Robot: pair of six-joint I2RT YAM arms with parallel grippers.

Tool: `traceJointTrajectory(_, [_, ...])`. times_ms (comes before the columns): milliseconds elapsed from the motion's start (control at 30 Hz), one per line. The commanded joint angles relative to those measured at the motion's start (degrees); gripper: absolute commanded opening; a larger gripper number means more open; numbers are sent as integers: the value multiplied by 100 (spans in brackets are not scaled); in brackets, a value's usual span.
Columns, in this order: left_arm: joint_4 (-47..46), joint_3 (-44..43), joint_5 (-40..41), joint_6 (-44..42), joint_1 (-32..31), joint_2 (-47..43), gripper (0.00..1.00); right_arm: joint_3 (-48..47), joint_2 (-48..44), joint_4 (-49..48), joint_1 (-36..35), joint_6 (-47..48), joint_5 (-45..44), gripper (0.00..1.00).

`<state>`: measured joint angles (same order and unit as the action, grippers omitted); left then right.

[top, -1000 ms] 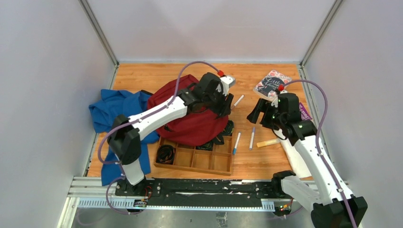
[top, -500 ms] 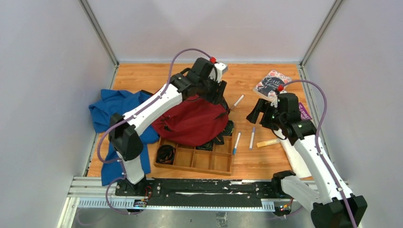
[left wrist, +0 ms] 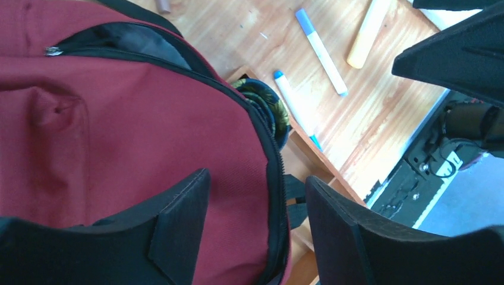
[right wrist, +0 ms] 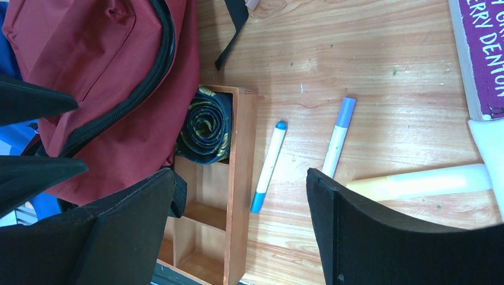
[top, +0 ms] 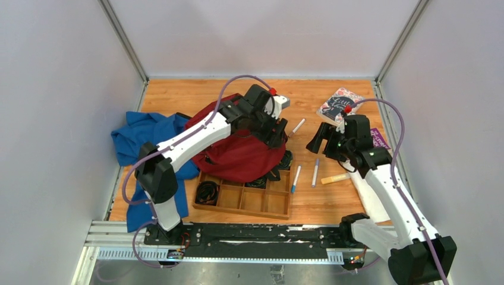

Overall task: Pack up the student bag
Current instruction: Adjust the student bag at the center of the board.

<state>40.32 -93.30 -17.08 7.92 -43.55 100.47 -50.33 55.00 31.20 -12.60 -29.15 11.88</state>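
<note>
The dark red student bag (top: 238, 151) lies in the middle of the table, its lower edge over the wooden tray. My left gripper (top: 277, 134) hovers over the bag's right side. In the left wrist view the gripper (left wrist: 255, 181) is open, and the bag's (left wrist: 119, 119) black zipper edge (left wrist: 274, 178) runs between its fingers. A pocket opening (left wrist: 119, 44) gapes dark at the top. My right gripper (top: 317, 140) is open and empty over the markers. In the right wrist view the gripper (right wrist: 241, 178) is above the tray's corner, with the bag (right wrist: 101, 71) to its left.
The wooden tray (top: 261, 205) holds a rolled patterned item (right wrist: 208, 124). A blue-capped marker (right wrist: 268, 166), a pale blue marker (right wrist: 339, 136) and a yellow highlighter (right wrist: 416, 181) lie right of the tray. A floral book (top: 340, 104), a purple book (right wrist: 484, 53) and blue cloth (top: 142, 139) lie around.
My left gripper rose toward the back over the bag, then came down again onto its right side. My right gripper shifted slightly left.
</note>
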Motion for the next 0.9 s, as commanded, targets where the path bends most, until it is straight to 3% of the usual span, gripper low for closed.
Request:
traceJointTrajectory(0, [-304,33,-259,136,-101,240,60,97,2,-79,47,-64,108,86])
traceJointTrajectory(267, [-768,378,105,371,-94,51,8,198,-61,-44,47,-22,126,86])
traceJointTrajectory(333, [-729,313,262,395,-85,2,0,199,-35,-44,39,-6,159,86])
traceJointTrajectory(533, [-923,233,260,794,219,-406,0,246,-7,-284,-197,-229,490,86])
traceJointTrajectory(700, [-1384,301,-157,1292,721,-873,0,320,215,-1032,-1187,-678,613,86])
traceJointTrajectory(867, [-1592,398,10,1474,1221,-1361,0,214,842,-1914,-1598,-1321,984,86])
